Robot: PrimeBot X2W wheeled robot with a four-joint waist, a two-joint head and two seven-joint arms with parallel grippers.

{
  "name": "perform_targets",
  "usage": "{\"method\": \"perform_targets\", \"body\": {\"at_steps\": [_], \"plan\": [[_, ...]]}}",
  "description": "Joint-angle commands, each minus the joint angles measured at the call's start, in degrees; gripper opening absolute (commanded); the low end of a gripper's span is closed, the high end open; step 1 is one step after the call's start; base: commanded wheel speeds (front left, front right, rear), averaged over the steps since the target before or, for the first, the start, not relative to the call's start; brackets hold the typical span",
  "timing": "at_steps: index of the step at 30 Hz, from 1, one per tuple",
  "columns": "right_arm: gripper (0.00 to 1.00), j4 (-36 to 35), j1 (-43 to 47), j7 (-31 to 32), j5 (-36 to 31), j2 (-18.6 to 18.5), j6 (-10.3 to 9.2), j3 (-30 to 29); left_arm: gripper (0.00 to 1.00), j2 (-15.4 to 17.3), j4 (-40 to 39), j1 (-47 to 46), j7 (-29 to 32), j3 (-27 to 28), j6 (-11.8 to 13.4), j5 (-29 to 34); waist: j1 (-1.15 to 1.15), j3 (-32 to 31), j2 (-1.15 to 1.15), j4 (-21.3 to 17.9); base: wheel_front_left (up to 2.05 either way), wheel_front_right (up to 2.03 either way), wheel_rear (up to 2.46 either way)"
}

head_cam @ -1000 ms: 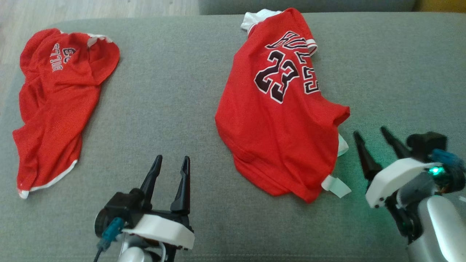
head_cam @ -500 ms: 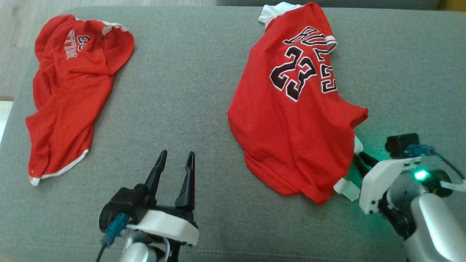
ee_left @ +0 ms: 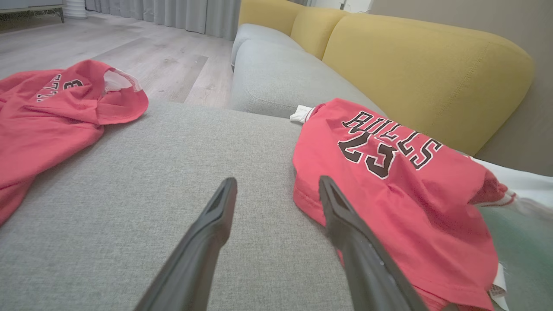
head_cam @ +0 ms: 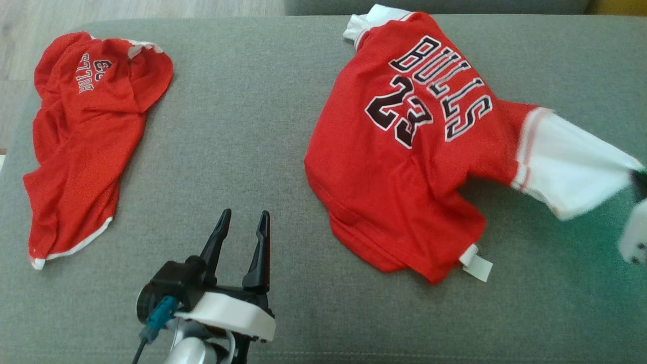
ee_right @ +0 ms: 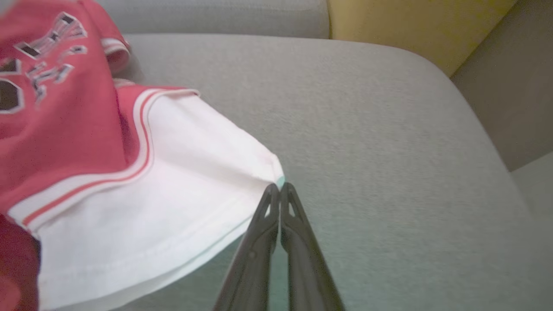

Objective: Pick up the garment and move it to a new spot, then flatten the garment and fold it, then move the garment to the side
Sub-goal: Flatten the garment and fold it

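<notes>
Two red jerseys lie on the grey sofa cushion (head_cam: pixel 252 126), well apart. The task garment (head_cam: pixel 399 167) is the one right of centre, reaching to the far edge. It lies front up w/ "BULLS" & "23" showing, body rumpled but mostly spread. Its hem is on the near side, w/ a white tag (head_cam: pixel 477 263) sticking out at the near-right corner. Its white sleeve (head_cam: pixel 571 162) is pulled out taut to the right, slightly clear of the cushion w/ a shadow under it. The right jaws are at the right edge of the head view, closed tight on that sleeve's tip. In the right wrist view both fingers (ee_right: pixel 261 237) are pressed together, sleeve corner pinched at the tips. The left jaws are near, left of centre, spread wide & gripping nothing. They hang over bare cushion btwn the two jerseys, tips pointing far. The other jersey (head_cam: pixel 86 136) lies crumpled at far left. A yellow backrest (ee_left: pixel 410 65) stands behind the garment, & wood floor (ee_left: pixel 129 56) shows beyond the cushion's far-left side.
</notes>
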Motion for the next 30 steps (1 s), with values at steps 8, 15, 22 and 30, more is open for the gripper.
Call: {"method": "perform_targets", "body": {"at_steps": [8, 15, 22, 30], "plan": [[0.0, 1.79, 1.9, 2.9, -7.48, -1.43, -0.04, -4.56, 1.0, -0.15, -1.12, -1.31, -0.71, 1.76, -0.55, 0.13, 0.0, -0.04, 0.0, 0.25, 0.0, 0.0, 0.0], [1.0, -2.89, 1.53, -4.04, -10.88, 2.32, -0.04, -7.17, 1.0, -0.15, -0.1, -0.15, -0.71, 2.46, -1.57, 1.16, 0.0, -1.32, 0.0, -0.72, 0.0, 0.0, 0.0], [1.0, -13.68, 5.68, -19.37, -12.08, 8.68, -0.04, -8.8, 1.0, -0.15, -0.33, 0.85, -0.71, 3.08, -2.03, 1.71, 0.0, -2.76, 0.0, -1.63, 0.0, 0.0, 0.0], [1.0, -15.57, 15.12, -37.71, -12.23, 13.19, -0.04, -4.45, 1.0, -0.15, -1.0, 2.3, -0.71, 3.33, -2.0, 2.23, 0.0, -3.5, 0.0, -1.99, 0.0, 0.0, 0.0]]}}
